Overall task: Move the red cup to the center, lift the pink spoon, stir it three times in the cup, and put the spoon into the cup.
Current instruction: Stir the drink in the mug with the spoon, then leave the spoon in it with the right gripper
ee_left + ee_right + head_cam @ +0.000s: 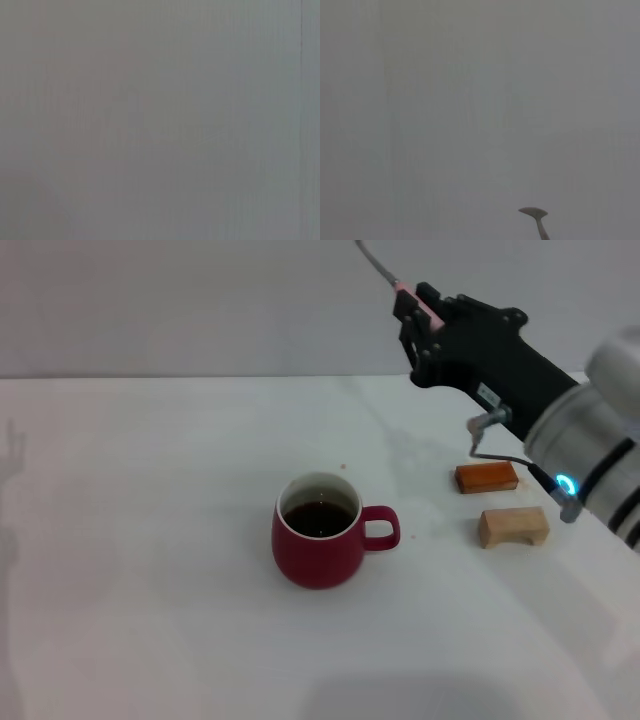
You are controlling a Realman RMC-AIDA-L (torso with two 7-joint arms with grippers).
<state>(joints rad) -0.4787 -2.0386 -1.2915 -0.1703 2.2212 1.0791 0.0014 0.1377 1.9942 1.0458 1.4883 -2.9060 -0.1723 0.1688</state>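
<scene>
Hidden or cut off: the pink spoon runs out of the top edge of the head view, so its bowl is not seen there; only the grey neck and a short pink stretch of handle show. The rest of the handle is covered by the black fingers. The right wrist view shows only the spoon's bowl and a bit of neck against a blank grey background. The left wrist view is plain grey, nothing readable; the left arm is not seen in any view.

Arm pose: the right gripper is raised well above and behind the red cup, off to its handle side, with the forearm reaching in from the right edge of the head view. The fingers are closed narrowly on the spoon's pink handle. The spoon is tilted, neck pointing up and away from the cup. It is clear of the table.

Counts: one red cup, standing upright on the white table near the middle of the head view, handle toward the right arm, dark liquid inside. One spoon, held in the air. Two wooden blocks lie beyond the cup's handle side, near each other but apart: an orange-brown block farther from the robot, and a pale block nearer.
</scene>
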